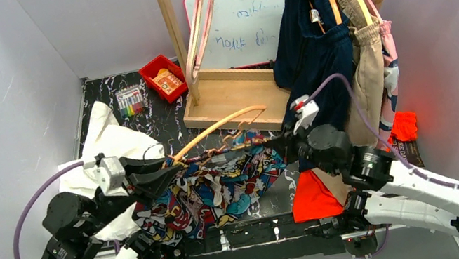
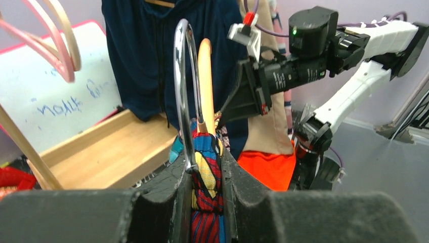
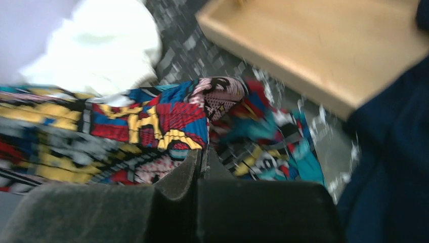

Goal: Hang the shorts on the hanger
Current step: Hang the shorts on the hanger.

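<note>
The comic-print shorts (image 1: 213,193) hang above the dark table between the arms, with their top edge stretched from one gripper to the other. The light-orange hanger (image 1: 225,123) arcs over them toward the wooden base. My left gripper (image 1: 166,171) is shut on the shorts' fabric (image 2: 206,174) where the hanger's orange arm (image 2: 205,86) and silver hook (image 2: 182,86) rise from it; my gripper (image 2: 206,157) hides where they join. My right gripper (image 1: 283,140) is at the shorts' right end. Its jaws (image 3: 202,154) are pressed together at the edge of the shorts (image 3: 152,121), in a blurred view.
A wooden rack base (image 1: 235,96) stands just behind the shorts, with a whiteboard (image 1: 244,23), pink hangers (image 1: 202,13), a navy garment (image 1: 309,51) and a beige garment (image 1: 367,77). A white cloth (image 1: 111,140) lies left. An orange cloth (image 1: 313,196) lies near right. A red bin (image 1: 162,77) is at the back.
</note>
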Controlling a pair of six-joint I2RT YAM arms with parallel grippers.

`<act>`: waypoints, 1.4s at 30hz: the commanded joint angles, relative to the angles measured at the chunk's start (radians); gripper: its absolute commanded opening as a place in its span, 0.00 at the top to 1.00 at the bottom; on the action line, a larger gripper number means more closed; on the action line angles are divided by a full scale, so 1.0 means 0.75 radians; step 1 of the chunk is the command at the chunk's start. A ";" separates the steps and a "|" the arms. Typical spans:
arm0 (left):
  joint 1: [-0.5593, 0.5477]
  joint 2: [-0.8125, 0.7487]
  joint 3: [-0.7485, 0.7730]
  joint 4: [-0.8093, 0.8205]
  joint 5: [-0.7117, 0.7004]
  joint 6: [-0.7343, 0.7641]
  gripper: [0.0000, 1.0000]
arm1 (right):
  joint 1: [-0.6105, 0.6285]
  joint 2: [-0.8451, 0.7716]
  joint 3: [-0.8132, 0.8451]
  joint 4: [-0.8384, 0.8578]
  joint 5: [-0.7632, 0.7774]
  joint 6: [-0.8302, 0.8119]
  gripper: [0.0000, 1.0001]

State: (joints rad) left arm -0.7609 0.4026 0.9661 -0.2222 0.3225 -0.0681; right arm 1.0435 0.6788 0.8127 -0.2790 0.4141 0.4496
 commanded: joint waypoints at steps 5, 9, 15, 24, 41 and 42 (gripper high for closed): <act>0.006 -0.036 -0.055 -0.042 -0.073 -0.037 1.00 | 0.000 -0.062 -0.140 -0.066 0.111 0.137 0.95; 0.006 -0.038 -0.098 -0.051 -0.073 -0.059 1.00 | 0.001 -0.030 -0.131 -0.079 0.023 0.106 0.34; 0.006 -0.044 -0.121 -0.051 -0.111 -0.069 1.00 | 0.001 -0.048 -0.164 -0.061 -0.083 0.180 0.03; 0.006 -0.044 -0.126 -0.032 -0.177 -0.077 1.00 | 0.001 -0.050 -0.370 0.278 -0.461 0.233 0.05; 0.005 0.009 -0.141 0.104 -0.273 -0.075 1.00 | 0.053 0.403 -0.578 0.961 -0.537 0.345 0.13; 0.006 0.009 -0.143 0.104 -0.271 -0.075 1.00 | 0.065 0.431 -0.569 0.972 -0.532 0.330 0.13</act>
State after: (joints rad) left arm -0.7609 0.4088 0.8497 -0.2348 0.1265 -0.1242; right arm 1.0630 0.9539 0.3508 0.2710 0.0116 0.7113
